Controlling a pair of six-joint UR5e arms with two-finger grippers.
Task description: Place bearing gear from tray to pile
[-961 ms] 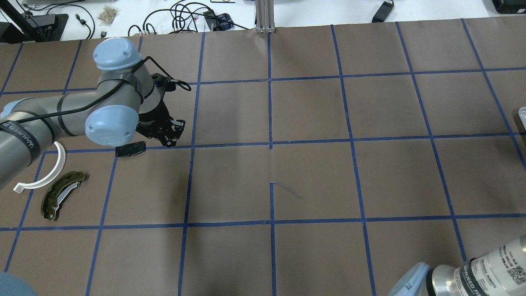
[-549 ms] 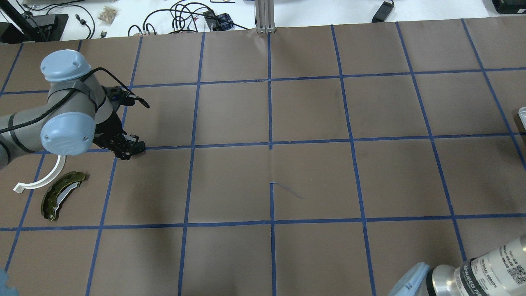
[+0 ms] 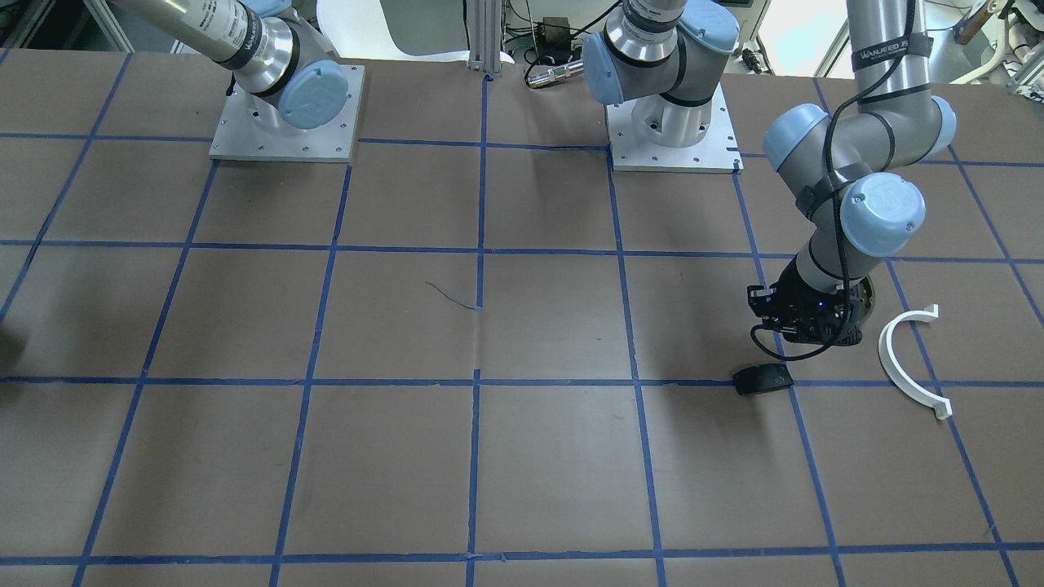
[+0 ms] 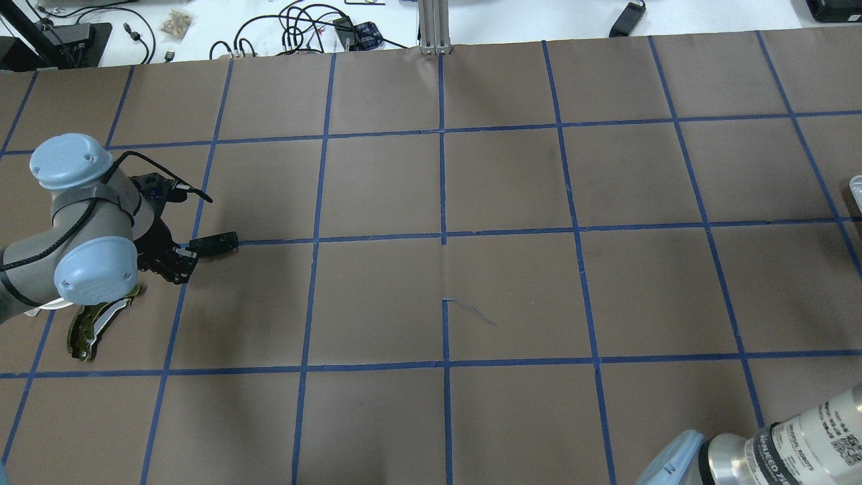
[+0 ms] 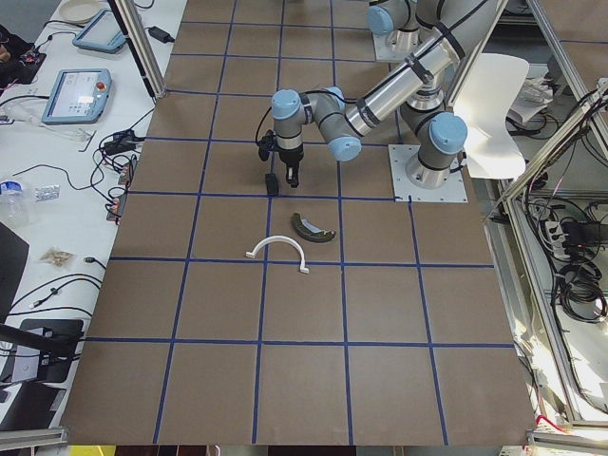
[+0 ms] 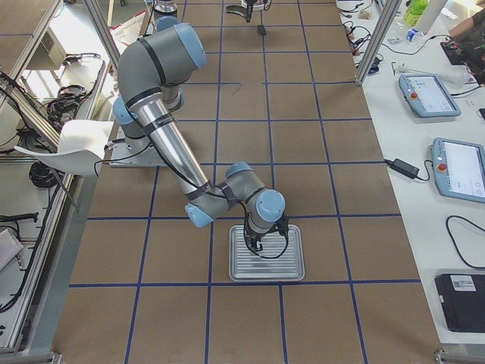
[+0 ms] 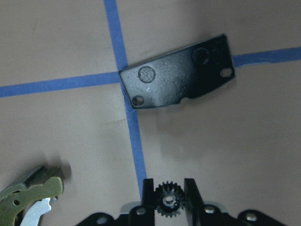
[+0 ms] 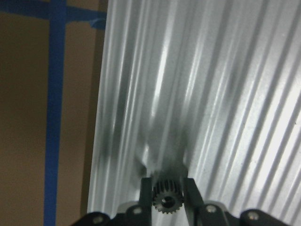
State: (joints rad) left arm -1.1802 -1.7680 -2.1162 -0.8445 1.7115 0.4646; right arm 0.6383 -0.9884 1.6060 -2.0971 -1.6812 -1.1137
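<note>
My table [image 4: 512, 296] is brown paper gridded with blue tape [image 4: 442, 182]. The left arm [image 4: 94, 222] reaches down at the pile on its own end. The right arm [image 6: 167, 144] hangs over the ribbed metal tray [image 6: 292, 267] at the opposite end.

The pile lies loose, its pieces apart from one another:
- a white half-ring [image 3: 909, 359]
- an olive brake shoe [image 4: 86, 330]
- a black pad [image 7: 176, 80], flat across a tape crossing

My left gripper [image 7: 168, 197] hovers between pad and brake shoe, fingers pinched narrow on a small black bearing gear [image 7: 168, 203]. The right gripper [image 8: 167, 193] likewise clamps a second bearing gear [image 8: 166, 200] over the tray's ridges.
</note>
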